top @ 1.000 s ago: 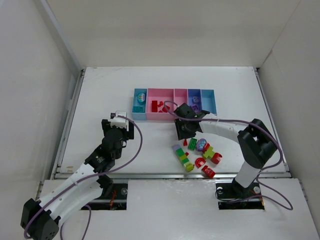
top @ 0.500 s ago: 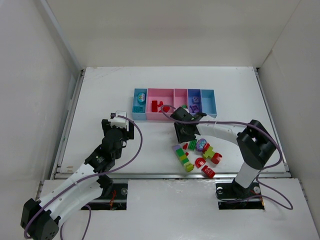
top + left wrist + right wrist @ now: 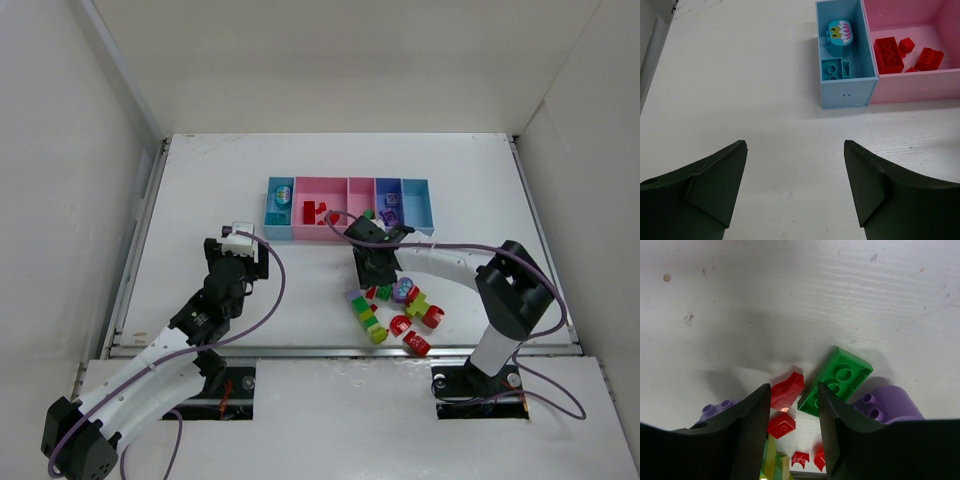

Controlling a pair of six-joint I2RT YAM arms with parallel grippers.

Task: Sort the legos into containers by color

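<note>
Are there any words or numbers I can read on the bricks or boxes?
No words, numbers or signs can be read anywhere.
The teal brick in the light blue bin shows a printed picture, no letters.
Studs on the green brick: plain, nothing to read.

Item: twin robot arms.
- Left arm [image 3: 140, 375], right arm [image 3: 440, 258]: white link shells, black joint housings.
- Purple cable [image 3: 282, 275] looping behind each pincer.
- White block [image 3: 240, 238] just behind the left pincer.
- Left gripper [image 3: 795, 150], right gripper [image 3: 793, 390]: matte black wedge fingers [image 3: 705, 190].
</note>
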